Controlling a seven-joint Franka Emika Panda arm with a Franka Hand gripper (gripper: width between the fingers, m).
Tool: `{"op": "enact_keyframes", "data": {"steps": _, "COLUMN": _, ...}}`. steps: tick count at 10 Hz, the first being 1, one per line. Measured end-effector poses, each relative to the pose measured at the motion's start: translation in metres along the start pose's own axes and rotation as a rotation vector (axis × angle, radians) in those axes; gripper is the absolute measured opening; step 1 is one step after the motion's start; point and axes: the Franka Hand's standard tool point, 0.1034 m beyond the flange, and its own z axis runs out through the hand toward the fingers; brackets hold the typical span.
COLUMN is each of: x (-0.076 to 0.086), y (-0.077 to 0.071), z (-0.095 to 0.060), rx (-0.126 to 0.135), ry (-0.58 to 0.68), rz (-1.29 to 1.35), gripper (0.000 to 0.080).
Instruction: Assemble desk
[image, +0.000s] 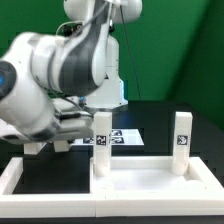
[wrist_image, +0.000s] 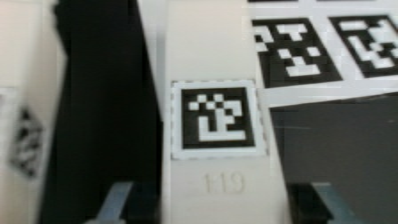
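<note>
Straddling a white tagged leg (wrist_image: 214, 60), claw (wrist_image: 217, 203) closed on it, fingers (wrist_image: 118, 200) against its sides.

white rectangular plastic tabletop panel (image: 140, 176): smooth, faint sheen, moulded look. lying white plastic block leg (wrist_image: 214, 55): smooth, satin, number moulded into its face. black-and-white square tag (wrist_image: 215, 115) on it: flat, matt, looks like a printed paper sticker. other upright white plastic block leg (image: 181, 120): same finish. black table surface (wrist_image: 338, 140): matt, soft glare. thin flat white marker board (wrist_image: 267, 88): matt, paper-like print. white robot arm shell (image: 70, 65): glossy hard plastic, bright highlights. grey gripper fingers (wrist_image: 118, 203): dull, material unclear. green backdrop (image: 190, 50): matt.
</note>
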Motion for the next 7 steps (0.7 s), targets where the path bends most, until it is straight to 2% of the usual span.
{"op": "enact_keyframes", "data": {"steps": 1, "x": -0.009, "y": 0.002, "z": -0.026, "rx": 0.015, "ry": 0.027, "rz": -0.008, "gripper": 0.0289}}
{"op": "enact_keyframes", "data": {"steps": 2, "x": -0.021, "y": -0.003, "z": -0.045, "rx": 0.029, "ry": 0.021, "rz": -0.016, "gripper": 0.0289}}
{"op": "enact_keyframes", "data": {"steps": 3, "x": -0.029, "y": -0.01, "z": -0.064, "rx": 0.032, "ry": 0.034, "rz": -0.028, "gripper": 0.029}}
{"op": "enact_keyframes", "data": {"steps": 4, "x": -0.033, "y": -0.017, "z": -0.078, "rx": 0.022, "ry": 0.096, "rz": -0.041, "gripper": 0.029}}
{"op": "enact_keyframes", "data": {"steps": 5, "x": -0.036, "y": -0.024, "z": -0.085, "rx": 0.007, "ry": 0.183, "rz": -0.039, "gripper": 0.029}}
{"op": "enact_keyframes", "data": {"steps": 7, "x": -0.033, "y": -0.02, "z": -0.086, "rx": -0.004, "ry": 0.297, "rz": -0.038, "gripper": 0.029}}
